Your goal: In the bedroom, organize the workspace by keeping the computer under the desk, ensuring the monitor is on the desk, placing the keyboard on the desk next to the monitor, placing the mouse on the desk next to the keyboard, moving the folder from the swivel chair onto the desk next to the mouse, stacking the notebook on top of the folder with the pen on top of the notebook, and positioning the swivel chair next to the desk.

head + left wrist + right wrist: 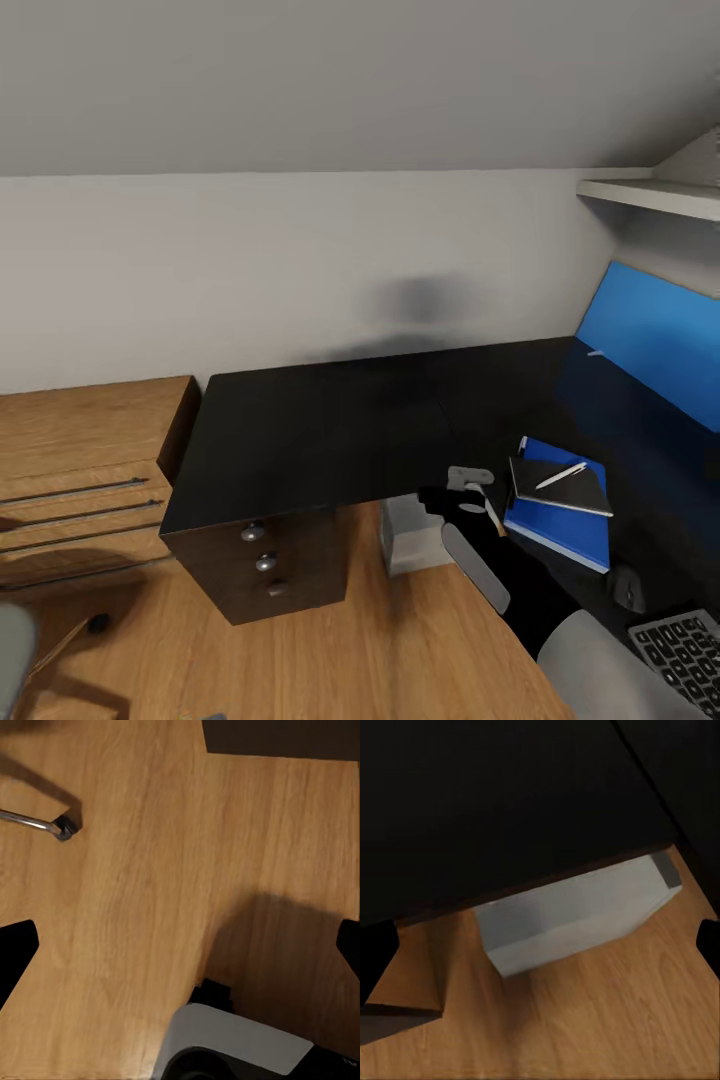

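Computer (408, 537): a light grey box that stands on the wooden floor (330, 660), tucked under the edge of the black worktop (320, 440). I judge this place is already the wanted one, so it needs no lifting.
Right gripper (542, 954): hangs over the worktop edge, above the computer; its wrist camera looks down on the grey case and the dark worktop. Jaws wide apart and holding nothing. My guess is that it is here to check or nudge the case.
Folder (560, 525): blue, lies flat on the worktop, just beside the right gripper.
Notebook (575, 490): dark grey cover, lies on top of the folder and is smaller than it, so a blue border shows around it.
Pen (560, 476): thin and pale, rests slanted on the notebook. The stack seems complete.
Mouse (628, 590): small and dark, between the folder and the keyboard.
Keyboard (685, 655): only a corner is visible at the edge of the head view.
Swivel chair (15, 645): a grey part and one caster are visible, well apart from the worktop, near the wooden cabinet (90, 470). I think moving it closer is the step that remains.
Left gripper (184, 949): points down at the floor near a metal leg of the chair base; jaws wide apart, empty.
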